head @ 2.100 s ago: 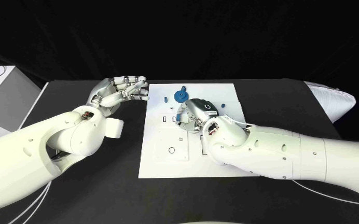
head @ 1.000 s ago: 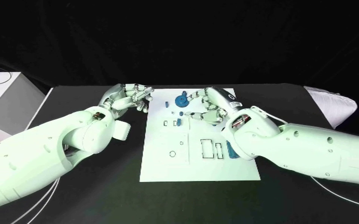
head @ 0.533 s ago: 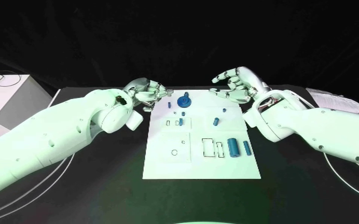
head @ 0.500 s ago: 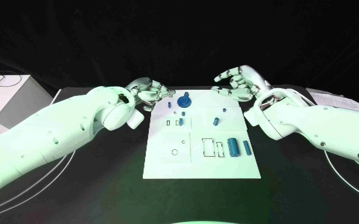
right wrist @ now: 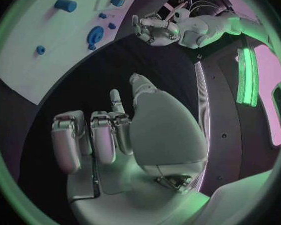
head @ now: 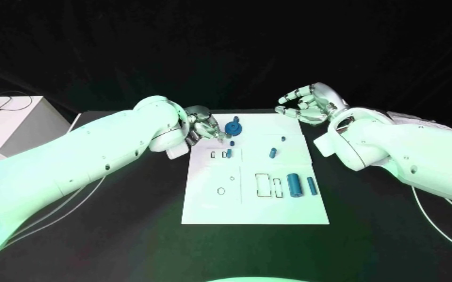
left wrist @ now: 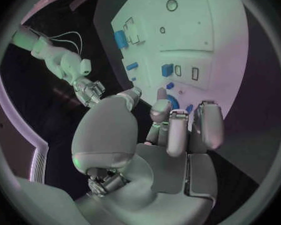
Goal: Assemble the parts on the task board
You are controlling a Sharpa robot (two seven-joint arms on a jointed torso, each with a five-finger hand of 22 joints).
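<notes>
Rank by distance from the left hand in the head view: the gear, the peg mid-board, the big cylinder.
1. Gear: far edge, beside the left hand.
2. Peg: mid-board, toward the right.
3. Big cylinder: near right, farthest.

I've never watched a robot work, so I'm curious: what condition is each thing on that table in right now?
Left silver hand: fingers curled, holding nothing, at the board's far left corner.
Right silver hand: raised past the far right corner, fingers apart, holding nothing.
White task board: flat on the table.
Round blue gear-like part: on the board's far edge.
Large blue cylinder part: lying flat on the board.
</notes>
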